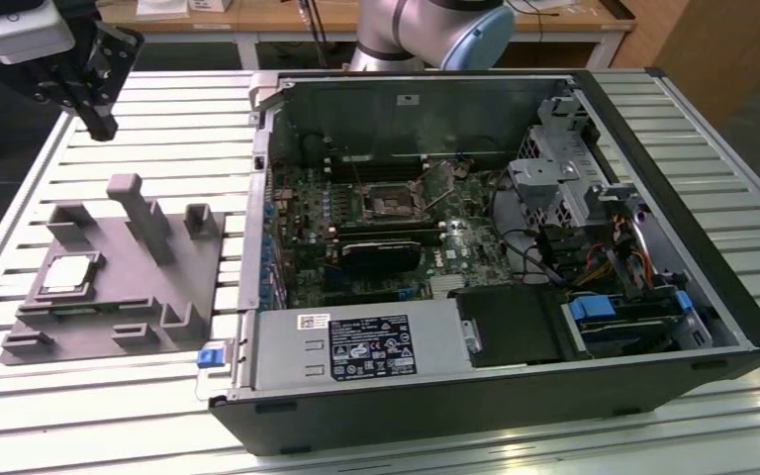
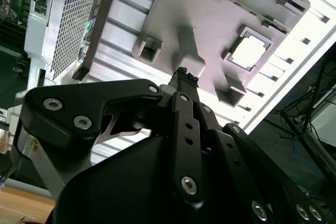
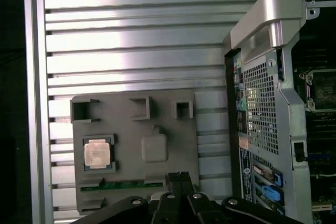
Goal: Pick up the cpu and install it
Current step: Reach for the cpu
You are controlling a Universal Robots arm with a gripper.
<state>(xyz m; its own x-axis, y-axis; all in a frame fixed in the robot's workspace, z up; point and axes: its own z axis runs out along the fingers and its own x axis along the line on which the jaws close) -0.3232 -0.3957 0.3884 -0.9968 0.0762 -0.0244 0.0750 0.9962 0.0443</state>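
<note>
The cpu point(image 1: 70, 274), a small square chip with a shiny top, lies flat in a recess of the grey fixture block point(image 1: 130, 297) at the exterior view's left. It also appears in both wrist views point(image 3: 97, 153) point(image 2: 248, 52). My gripper point(image 1: 99, 127) hangs high above the table behind the block, well clear of the chip. Its dark fingertips point(image 3: 179, 176) are pressed together with nothing between them, and the second wrist view point(image 2: 183, 75) shows the same. The dark socket point(image 1: 391, 201) sits on the motherboard inside the open computer case point(image 1: 697, 247).
A green memory strip point(image 3: 123, 184) lies in a slot of the block near the chip. Upright posts point(image 1: 142, 213) rise from the block. The case wall point(image 3: 262, 77) stands close beside it. Ribbed metal table point(image 1: 37, 396) surrounds everything; cables and drive bays point(image 1: 617, 297) crowd the case.
</note>
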